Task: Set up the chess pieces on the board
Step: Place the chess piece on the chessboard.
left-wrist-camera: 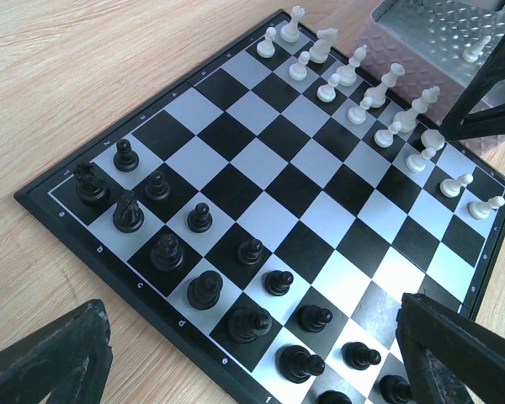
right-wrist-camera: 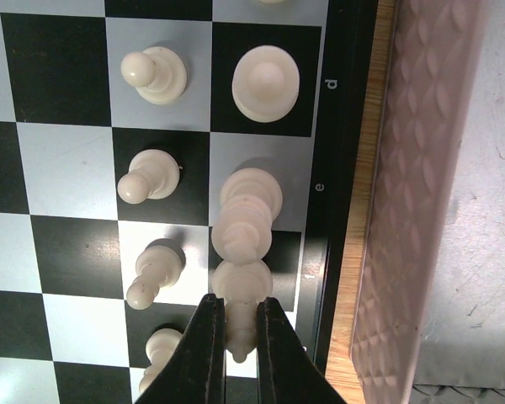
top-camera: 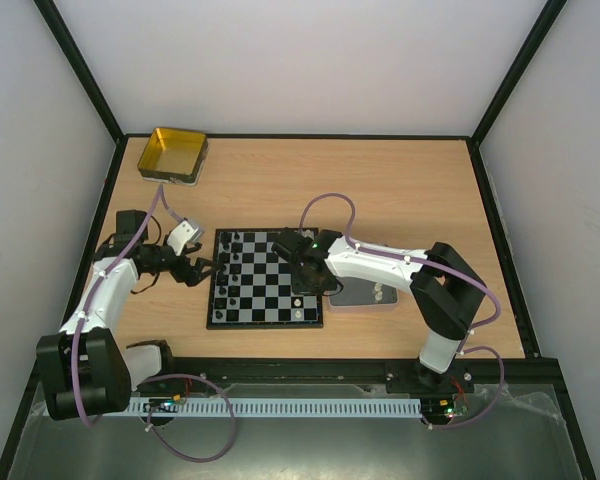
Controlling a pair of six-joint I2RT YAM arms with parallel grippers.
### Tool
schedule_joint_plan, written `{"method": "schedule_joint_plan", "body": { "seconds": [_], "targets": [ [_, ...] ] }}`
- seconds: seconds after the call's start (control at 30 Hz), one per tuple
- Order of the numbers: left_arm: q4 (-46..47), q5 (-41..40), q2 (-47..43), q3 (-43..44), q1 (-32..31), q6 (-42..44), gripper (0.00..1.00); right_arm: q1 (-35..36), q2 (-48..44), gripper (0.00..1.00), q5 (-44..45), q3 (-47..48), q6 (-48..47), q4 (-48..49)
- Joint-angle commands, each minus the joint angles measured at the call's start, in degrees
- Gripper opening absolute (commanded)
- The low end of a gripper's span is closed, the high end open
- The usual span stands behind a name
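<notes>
Your right gripper (right-wrist-camera: 240,337) is pinching the narrow top of a white piece (right-wrist-camera: 241,282) between nearly closed fingers, and that piece is sitting on the back row at the edge of the board (right-wrist-camera: 67,177), just beside the pink wall of the tray (right-wrist-camera: 404,210). I cannot tell whether its base is resting flat on its square. A tall white neighbour (right-wrist-camera: 246,215) is crowding it on the next square, so any sideways drift as you are letting go or lifting away is likely to be knocking that one over, and the pawns (right-wrist-camera: 147,177) in the row in front are close enough to go down with it. If the fingers are opening unevenly, the piece may be tipping towards the border. Your left gripper (left-wrist-camera: 251,337) is hanging wide open and empty over the black pieces (left-wrist-camera: 202,290); lowering it carelessly would be scattering that finished side.
</notes>
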Motion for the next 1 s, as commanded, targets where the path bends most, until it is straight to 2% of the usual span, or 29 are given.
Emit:
{"method": "schedule_joint_plan", "body": {
  "seconds": [0.0, 0.4, 0.97],
  "targets": [
    [-0.84, 1.62, -0.14, -0.16, -0.16, 0.48, 0.92, 0.16, 0.94, 0.02, 1.00, -0.70, -0.36, 0.18],
    [-1.00, 1.70, -0.10, -0.19, -0.17, 0.58, 0.92, 0.19, 1.36, 0.07, 1.04, -0.64, -0.46, 0.33],
    [-1.03, 1.78, -0.23, -0.26, -0.18, 0.61, 0.92, 0.14, 0.35, 0.07, 2.23, -1.77, 0.33, -0.39]
  ]
}}
